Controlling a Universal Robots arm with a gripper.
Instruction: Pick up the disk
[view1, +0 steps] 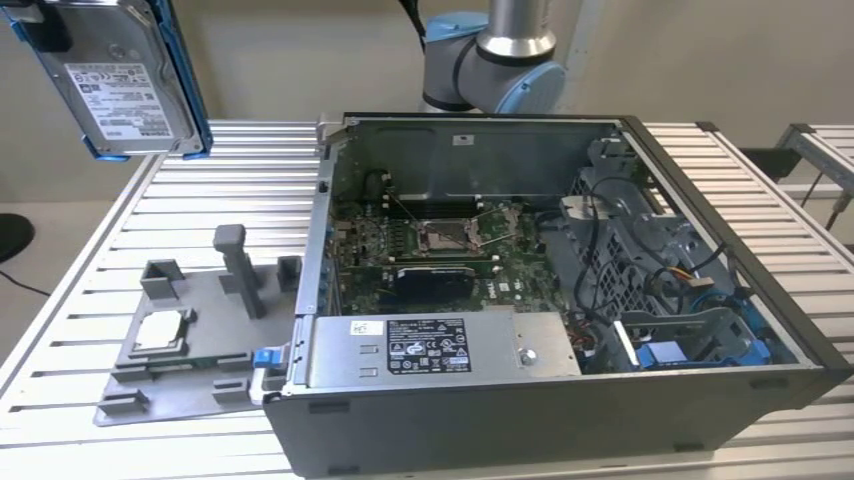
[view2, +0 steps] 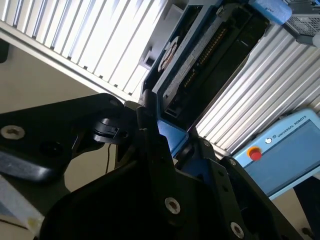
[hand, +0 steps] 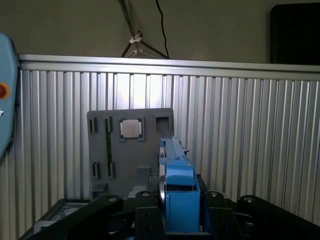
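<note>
The disk (view1: 127, 80) hangs high at the exterior view's left, well above the grey tray (view1: 180, 392) on the counter (view1: 80, 250); the claw (hand: 181, 212) is clamped on its blue-framed edge. Risk: the narrow edge grip may slip, dropping it onto the tray or the open computer case (view1: 534, 420).

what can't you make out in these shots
- Exterior view: the top of the disk is cut off by the upper edge.
- Both wrist views: the disk is edge-on, so its label is hidden; the tool covers its near end.
- Exterior view: the chip is too small for detail.
</note>
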